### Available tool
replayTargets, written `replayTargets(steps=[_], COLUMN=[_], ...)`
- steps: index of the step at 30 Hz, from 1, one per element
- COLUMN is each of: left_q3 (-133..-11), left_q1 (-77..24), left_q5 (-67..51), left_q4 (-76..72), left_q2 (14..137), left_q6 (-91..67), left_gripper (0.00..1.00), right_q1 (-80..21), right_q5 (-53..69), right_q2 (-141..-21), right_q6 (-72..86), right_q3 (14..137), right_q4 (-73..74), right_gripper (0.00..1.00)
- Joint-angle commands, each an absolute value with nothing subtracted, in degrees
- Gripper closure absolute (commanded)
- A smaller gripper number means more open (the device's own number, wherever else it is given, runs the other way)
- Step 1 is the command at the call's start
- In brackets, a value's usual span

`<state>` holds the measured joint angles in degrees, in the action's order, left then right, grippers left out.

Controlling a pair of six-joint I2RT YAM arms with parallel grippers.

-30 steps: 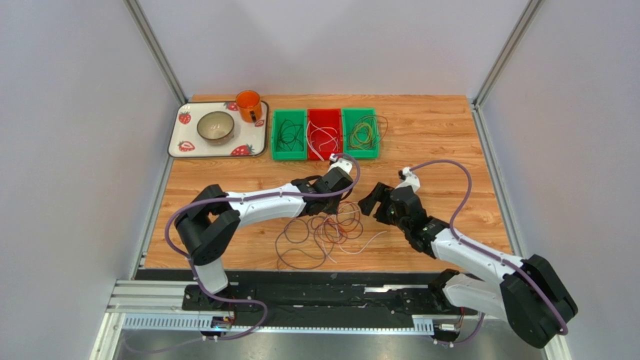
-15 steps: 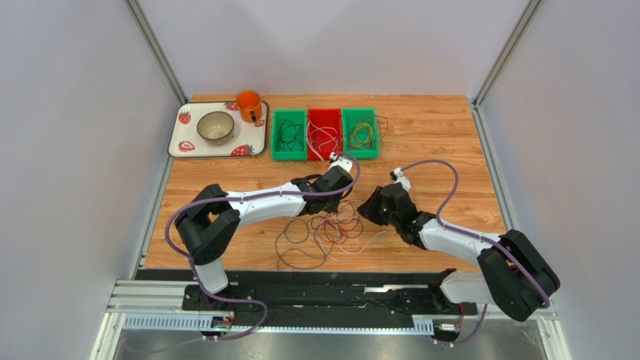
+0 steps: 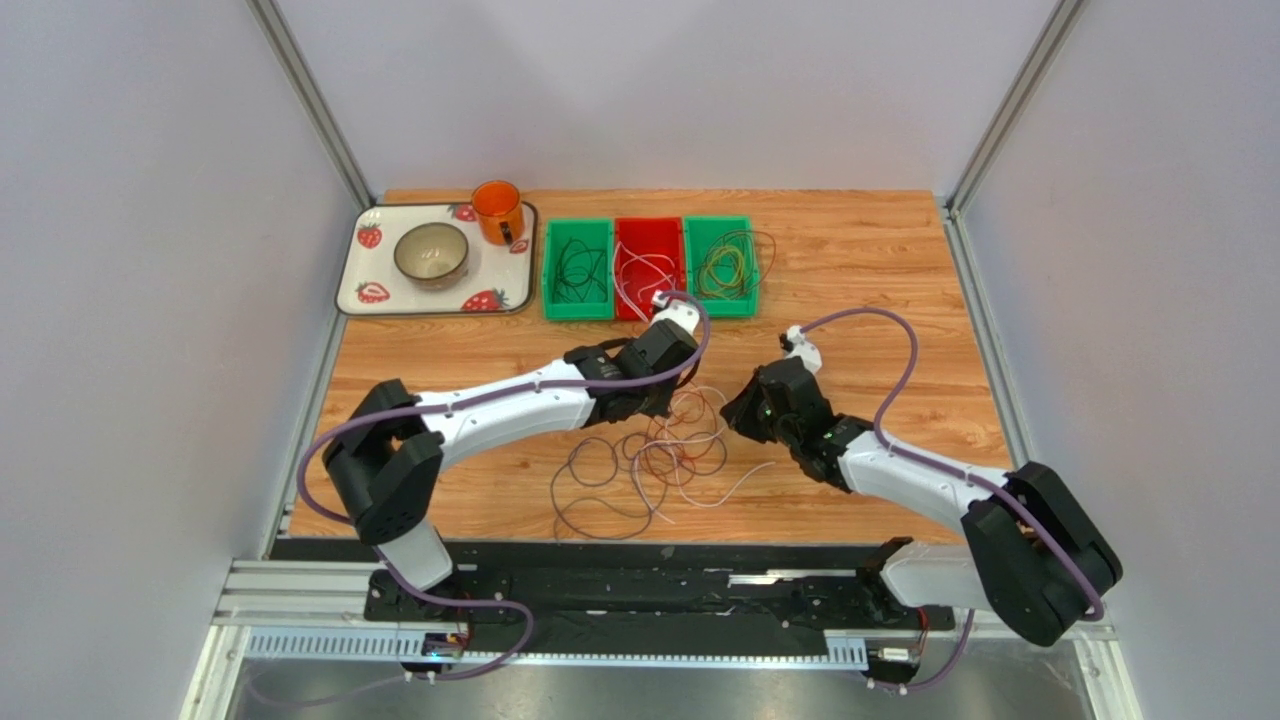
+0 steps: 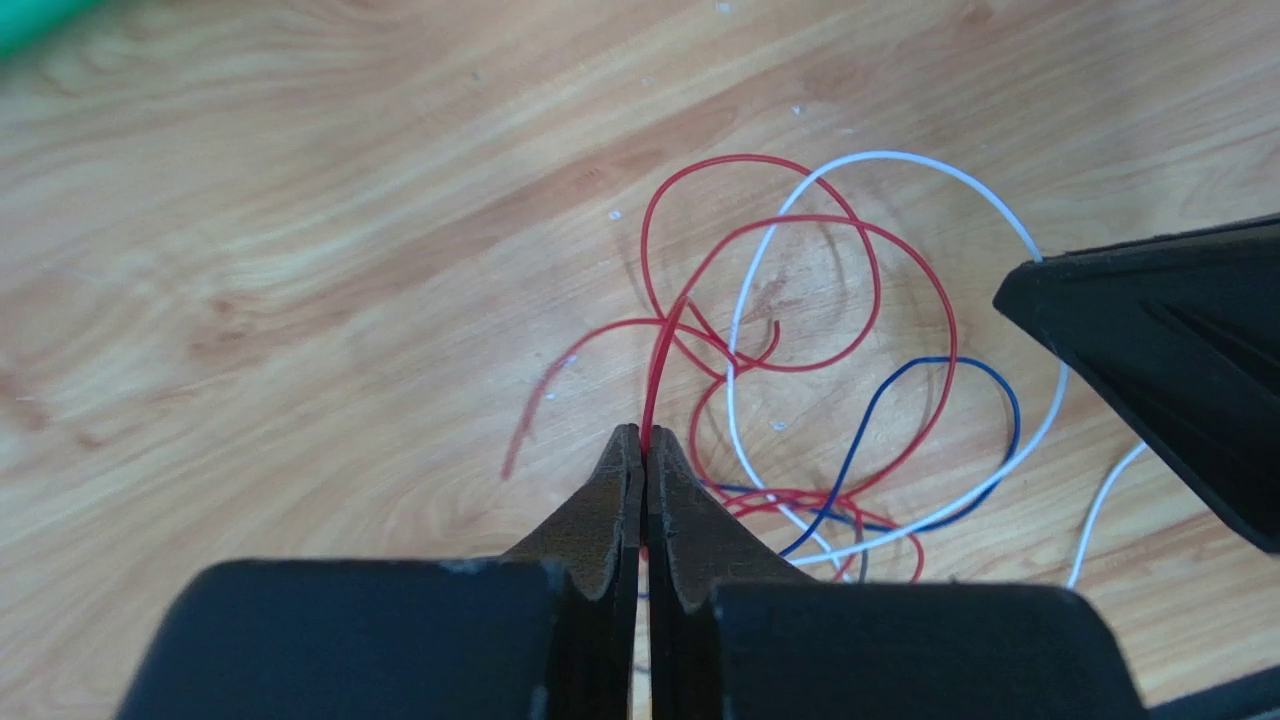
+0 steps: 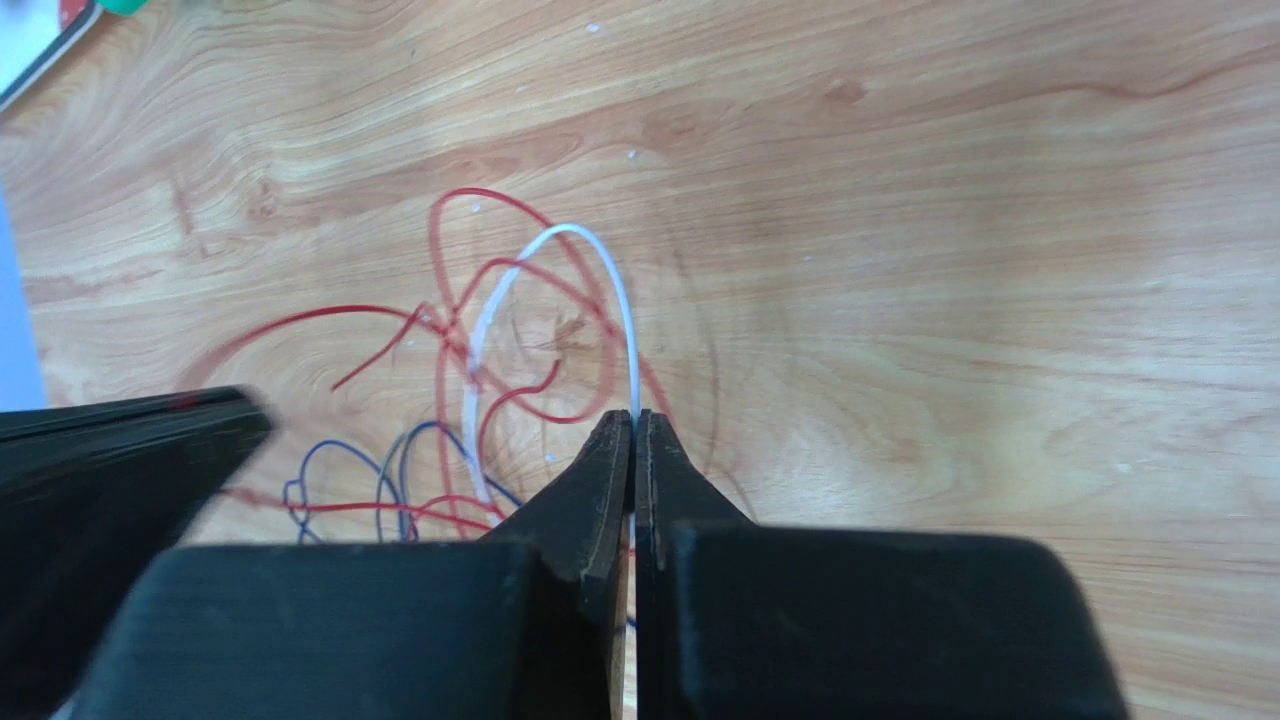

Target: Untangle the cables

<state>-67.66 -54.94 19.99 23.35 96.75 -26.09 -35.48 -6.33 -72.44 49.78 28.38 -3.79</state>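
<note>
A loose tangle of thin cables [image 3: 661, 458] lies on the wooden table in front of both arms. My left gripper [image 3: 687, 393] [image 4: 645, 435] is at the tangle's upper left, shut on a red cable [image 4: 759, 270] that rises straight from its tips. At the tangle's right edge my right gripper [image 3: 733, 414] [image 5: 633, 420] is shut on a white cable [image 5: 556, 240] that arches away to the left. A blue cable [image 4: 962, 375] and more red loops [image 5: 451, 255] lie crossed under both. Each wrist view shows the other gripper at its edge.
Three small bins stand in a row at the back: green [image 3: 579, 270], red [image 3: 649, 267] and green [image 3: 721, 267], each holding coiled wires. A strawberry-print tray [image 3: 368, 288] at the back left carries a bowl [image 3: 431, 254] and an orange mug [image 3: 498, 212].
My right gripper shut on the white cable. My left gripper finished shutting on the red cable and drew slightly back toward the bins.
</note>
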Motion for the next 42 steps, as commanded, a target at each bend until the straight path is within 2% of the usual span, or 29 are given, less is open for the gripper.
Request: replayTargets(steps=[1, 12, 22, 29, 35, 42], left_q3=[-76.70, -103.42, -117.85, -134.19, -132.28, -132.98], left_q1=[-53.97, -52.91, -52.82, -52.82, -52.82, -52.82], left_q5=[24.34, 31.02, 34.45, 31.99, 31.29, 33.48], left_q4=[30.30, 42.45, 36.57, 35.34, 20.33, 14.59], left_q2=[88.34, 79.02, 77.08, 79.37, 75.24, 78.21], left_q6=[-20.67, -6.52, 4.03, 9.05, 15.37, 21.44], left_gripper=[1.00, 1.00, 1.00, 1.00, 1.00, 1.00], right_q1=[-35.68, -35.68, -35.86, -35.86, -35.95, -36.30], right_q5=[-11.78, -10.90, -10.37, -10.46, -10.72, -11.07], right_q2=[-70.23, -71.37, -72.69, -73.56, -75.06, -75.06], right_q6=[45.70, 45.62, 45.70, 45.79, 46.23, 46.06], right_q3=[30.24, 26.90, 26.90, 27.25, 28.39, 28.39], right_q4=[-0.87, -7.56, -8.35, -8.35, -7.38, -7.29], right_gripper=[1.00, 1.00, 1.00, 1.00, 1.00, 1.00])
